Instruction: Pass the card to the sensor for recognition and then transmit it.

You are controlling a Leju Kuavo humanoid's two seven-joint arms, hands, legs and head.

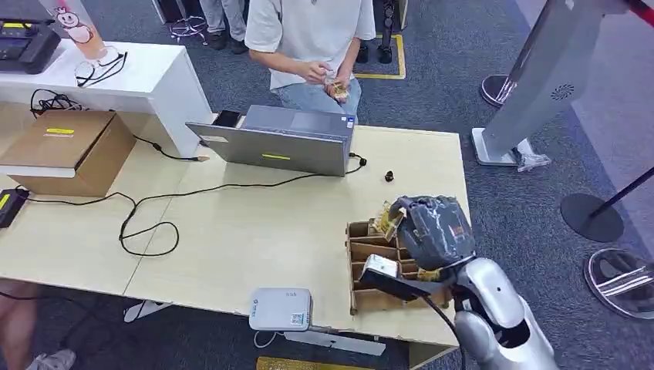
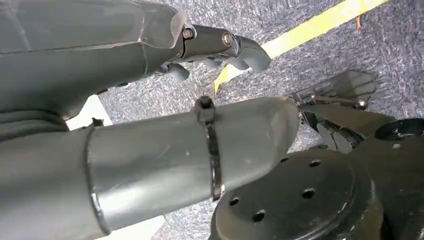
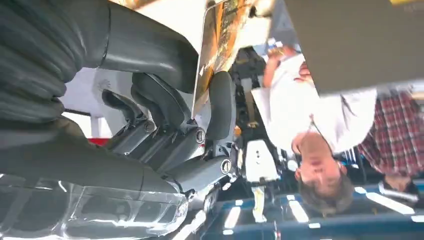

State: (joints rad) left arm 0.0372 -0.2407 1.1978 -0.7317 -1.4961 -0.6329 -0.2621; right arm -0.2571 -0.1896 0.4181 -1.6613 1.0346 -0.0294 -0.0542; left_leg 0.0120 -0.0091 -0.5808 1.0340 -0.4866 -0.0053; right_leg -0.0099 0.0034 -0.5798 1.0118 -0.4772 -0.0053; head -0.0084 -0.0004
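I'm pinching the card (image 3: 216,47) in the right robot hand (image 1: 432,227), just above the cardboard rack (image 1: 370,266) on the tabletop (image 1: 254,231). Left robot hand (image 2: 220,47) is hanging empty, fingers loosely spread. I'm keeping the card tilted while swinging toward the white sensor (image 1: 281,309).

The pale matt wooden table (image 1: 254,231) carries a brown corrugated-cardboard slotted rack (image 1: 369,266); left of it lies a smooth white plastic sensor box (image 1: 281,308). Beyond stands a matt grey metal laptop (image 1: 281,140).

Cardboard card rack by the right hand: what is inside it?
The cardboard rack has several slotted compartments, at least one visible one holding a yellow card. The right hand holds a card above it and covers the slots beneath, so their contents cannot be seen.
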